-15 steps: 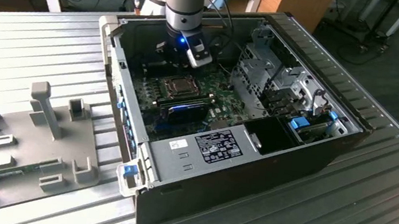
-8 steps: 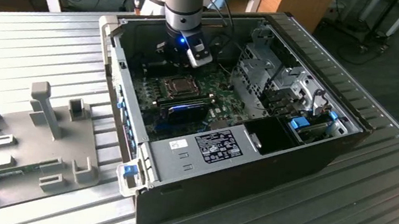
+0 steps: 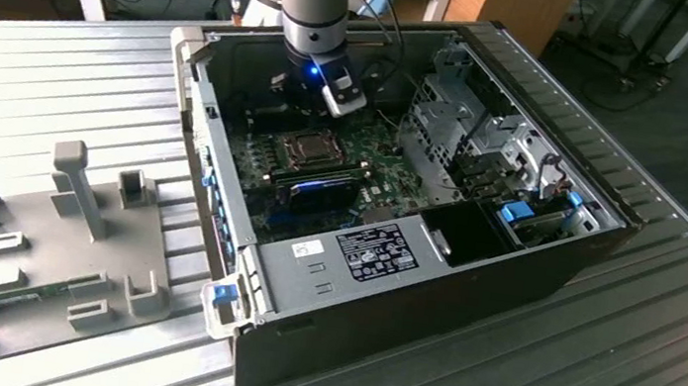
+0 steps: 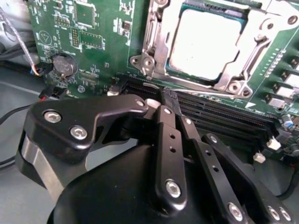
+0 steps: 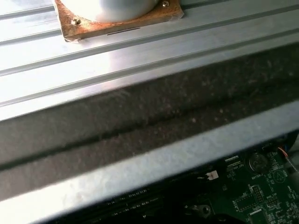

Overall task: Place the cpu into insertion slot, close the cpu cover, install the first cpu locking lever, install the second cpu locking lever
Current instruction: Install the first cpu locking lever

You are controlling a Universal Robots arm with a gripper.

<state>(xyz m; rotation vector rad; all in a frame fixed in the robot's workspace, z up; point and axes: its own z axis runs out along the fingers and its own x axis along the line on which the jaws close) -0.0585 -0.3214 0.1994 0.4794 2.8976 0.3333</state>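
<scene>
The cpu is in the slot, the cover seems closed, levers unclear; my end effector, narrow and empty, hovers at its 12 o'clock.

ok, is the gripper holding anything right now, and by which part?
Nothing is held. The gripper is shut and empty, near the memory slots. The cpu lies apart from it, seated under the cpu cover.

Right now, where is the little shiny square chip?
In the second wrist view the cpu sits in the insertion slot on the green board, next to the long black memory slots.
</scene>
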